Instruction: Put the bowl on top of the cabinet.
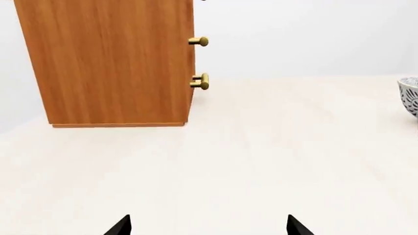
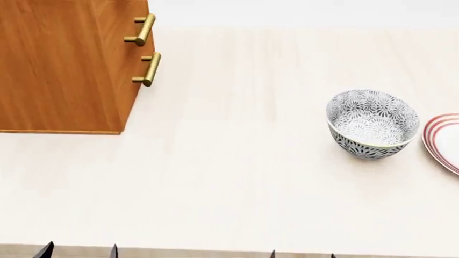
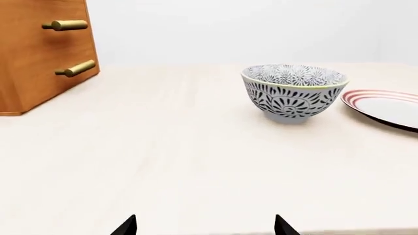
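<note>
Black fingertips of both grippers poke up at the bottom edge of the head view, left gripper (image 2: pixel 79 250) and right gripper (image 2: pixel 302 255), each spread wide and holding nothing. Beyond them lies bare table (image 2: pixel 229 177). One bowl (image 2: pixel 373 123) stands upright at right of centre, just beside one plate (image 2: pixel 444 141) at the right edge. One cabinet (image 2: pixel 64 64) fills the upper left. Reaching has not begun, I judge; next, the right gripper must close on the bowl's rim.
</note>
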Tool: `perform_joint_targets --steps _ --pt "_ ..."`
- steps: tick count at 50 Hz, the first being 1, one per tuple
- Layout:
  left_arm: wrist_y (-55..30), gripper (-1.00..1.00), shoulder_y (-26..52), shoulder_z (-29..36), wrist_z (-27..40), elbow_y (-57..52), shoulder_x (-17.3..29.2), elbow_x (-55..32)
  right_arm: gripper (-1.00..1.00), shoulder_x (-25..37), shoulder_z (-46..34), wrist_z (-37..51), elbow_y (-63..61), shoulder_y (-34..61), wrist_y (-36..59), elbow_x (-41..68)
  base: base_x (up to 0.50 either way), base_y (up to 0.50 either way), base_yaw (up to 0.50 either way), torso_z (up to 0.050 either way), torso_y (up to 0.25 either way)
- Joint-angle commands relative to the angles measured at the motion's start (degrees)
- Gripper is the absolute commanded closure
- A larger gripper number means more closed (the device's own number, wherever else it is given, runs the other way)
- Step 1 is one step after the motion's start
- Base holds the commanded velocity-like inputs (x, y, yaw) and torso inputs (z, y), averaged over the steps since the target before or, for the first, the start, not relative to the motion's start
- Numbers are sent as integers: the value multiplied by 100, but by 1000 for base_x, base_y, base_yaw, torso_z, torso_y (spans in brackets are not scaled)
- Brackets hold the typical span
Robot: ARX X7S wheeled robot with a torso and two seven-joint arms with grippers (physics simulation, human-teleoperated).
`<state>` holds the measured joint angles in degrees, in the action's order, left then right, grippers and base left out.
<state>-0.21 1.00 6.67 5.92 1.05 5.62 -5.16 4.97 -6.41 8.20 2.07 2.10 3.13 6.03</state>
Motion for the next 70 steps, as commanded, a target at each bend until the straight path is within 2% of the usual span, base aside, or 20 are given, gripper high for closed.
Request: perform_joint_targets --steps 1,17,19,24,48,53,54,58,59,64,70 --pt "326 -100 -72 141 -52 -20 93 -85 -100 88 -134 30 52 56 107 75 0 0 0 26 0" --pt "138 -100 -32 225 -67 -30 185 -284 -100 158 -263 100 118 93 65 137 0 0 0 50 0" --pt "-128 -100 118 273 73 80 175 -142 -100 150 -339 100 221 126 18 81 0 0 0 44 0" --pt "73 -100 48 291 -29 47 218 -255 -100 190 -344 125 129 89 39 128 0 0 0 31 0" --pt "-1 -100 61 401 69 38 294 -347 -100 272 -492 249 154 100 20 170 0 0 0 50 0" --pt "-62 -100 39 455 283 -50 285 -149 -100 287 -479 505 -113 12 172 48 0 0 0 48 0" --pt "242 -100 -24 548 305 -75 313 36 -100 280 -459 591 -188 -2 269 26 0 0 0 0 0" --pt "-24 -100 -173 716 620 -497 333 529 -100 272 -507 976 -623 -192 448 -283 0 0 0 0 0" --pt "-189 -100 -313 725 678 -914 361 598 -100 274 -564 1160 -809 -312 457 -506 0 0 0 0 0" --pt "-745 -100 -821 890 795 -2256 436 878 -100 430 -657 1194 -1588 -818 319 -601 0 0 0 0 0" --pt "-1239 -100 -1221 1078 956 -3266 444 1264 -100 509 -735 1201 -1859 -1038 173 -634 0 0 0 0 0"
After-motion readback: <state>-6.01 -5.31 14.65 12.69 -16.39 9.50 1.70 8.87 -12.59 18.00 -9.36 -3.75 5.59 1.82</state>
